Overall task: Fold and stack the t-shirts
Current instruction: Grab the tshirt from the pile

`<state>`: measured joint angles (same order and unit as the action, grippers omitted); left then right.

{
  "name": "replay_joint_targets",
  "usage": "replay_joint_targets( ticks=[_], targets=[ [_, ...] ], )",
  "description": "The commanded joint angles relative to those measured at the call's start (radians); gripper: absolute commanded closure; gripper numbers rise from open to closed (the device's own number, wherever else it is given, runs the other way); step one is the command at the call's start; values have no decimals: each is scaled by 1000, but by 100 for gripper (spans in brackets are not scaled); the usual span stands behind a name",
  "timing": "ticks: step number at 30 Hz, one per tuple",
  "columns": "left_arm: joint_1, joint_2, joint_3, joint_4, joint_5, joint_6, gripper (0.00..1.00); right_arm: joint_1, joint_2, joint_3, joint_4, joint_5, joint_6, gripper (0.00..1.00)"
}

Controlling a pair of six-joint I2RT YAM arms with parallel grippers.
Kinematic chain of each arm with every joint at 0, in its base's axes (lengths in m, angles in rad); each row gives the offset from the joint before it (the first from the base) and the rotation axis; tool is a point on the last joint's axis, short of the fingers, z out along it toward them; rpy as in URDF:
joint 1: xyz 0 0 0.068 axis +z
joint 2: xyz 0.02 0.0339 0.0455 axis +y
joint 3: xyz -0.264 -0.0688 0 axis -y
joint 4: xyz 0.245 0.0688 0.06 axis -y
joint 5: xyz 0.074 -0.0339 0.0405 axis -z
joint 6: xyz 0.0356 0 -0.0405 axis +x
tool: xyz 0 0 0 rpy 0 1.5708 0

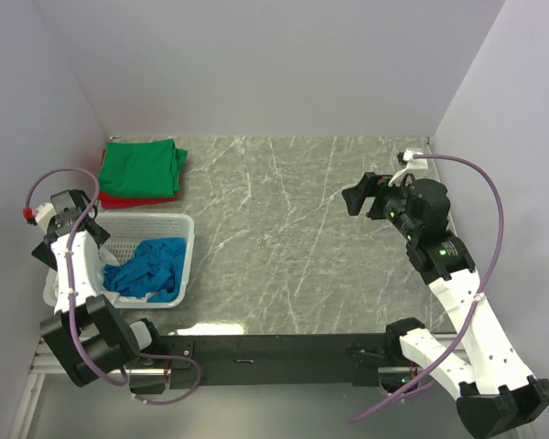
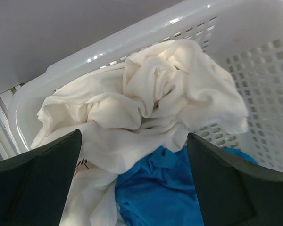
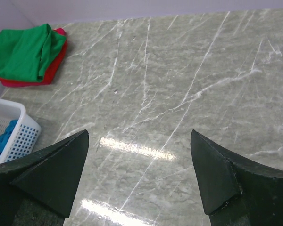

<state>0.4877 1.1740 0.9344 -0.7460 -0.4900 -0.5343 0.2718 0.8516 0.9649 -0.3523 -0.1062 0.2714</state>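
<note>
A crumpled white t-shirt (image 2: 151,99) with a bit of dark and red print lies in the white lattice basket (image 2: 132,33), partly over a bright blue t-shirt (image 2: 165,188). My left gripper (image 2: 133,136) hangs open just above both, holding nothing. From above, the blue t-shirt (image 1: 151,268) fills the front right of the basket (image 1: 178,224), and the left gripper (image 1: 90,233) is over its left side. A folded green t-shirt (image 1: 142,166) lies on a red one (image 1: 119,199) at the back left. My right gripper (image 1: 361,195) is open and empty above the table's right half.
The marble table (image 3: 179,70) stretches bare under the right gripper (image 3: 139,134). The green t-shirt (image 3: 26,52) on the red one (image 3: 54,70) and the basket corner (image 3: 14,127) sit at its far left. Walls close off the left, back and right.
</note>
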Motion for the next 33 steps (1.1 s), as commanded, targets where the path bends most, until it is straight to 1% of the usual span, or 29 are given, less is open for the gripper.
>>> replay_joint_targets(
  ticks=[1,3,4,6,7,9,10,11,12,13,17,20,23,24,26,27,29,30,31,33],
  targets=[
    [22,32,-23,72,11,54,2,4,-20,44,0,7,-15,6],
    [28,58,-28,94,13,69,5,4,-31,37,-7,14,-23,6],
    [32,64,-26,100,13,72,12,4,-32,34,-11,14,-24,6],
    [34,87,-22,117,19,83,19,4,-34,29,-14,14,-28,6],
    [35,95,-19,122,22,85,27,4,-34,28,-16,14,-29,6],
    [34,124,-13,123,16,83,33,4,-33,24,-14,16,-29,6],
    [35,136,-6,122,14,86,40,4,-31,24,-11,16,-28,6],
    [35,145,-2,120,14,89,46,4,-31,24,-8,17,-28,6],
    [37,159,7,119,11,94,56,4,-29,24,-10,17,-26,6],
    [35,164,10,117,2,91,99,4,-29,24,-7,17,-24,6],
    [35,150,32,99,16,99,99,4,-31,18,-1,20,-24,6],
    [34,80,78,47,109,103,99,4,-28,17,-2,20,-32,6],
    [34,-42,155,8,273,70,100,4,-14,21,-1,19,-47,6],
    [25,-98,191,-28,342,35,100,4,0,24,3,19,-50,6],
    [-26,-111,218,-75,353,-22,100,3,27,40,4,20,-60,6],
    [-61,-147,210,-76,369,-48,100,4,38,49,4,19,-63,6],
    [-83,-203,190,-53,441,-91,100,4,59,80,4,22,-78,7],
    [-93,-256,178,-40,462,-128,100,4,81,92,3,25,-84,6],
    [-118,-276,184,-38,482,-145,100,4,89,116,4,31,-89,6],
    [-144,-304,250,-61,494,-153,100,4,113,136,6,37,-103,6]
  ],
)
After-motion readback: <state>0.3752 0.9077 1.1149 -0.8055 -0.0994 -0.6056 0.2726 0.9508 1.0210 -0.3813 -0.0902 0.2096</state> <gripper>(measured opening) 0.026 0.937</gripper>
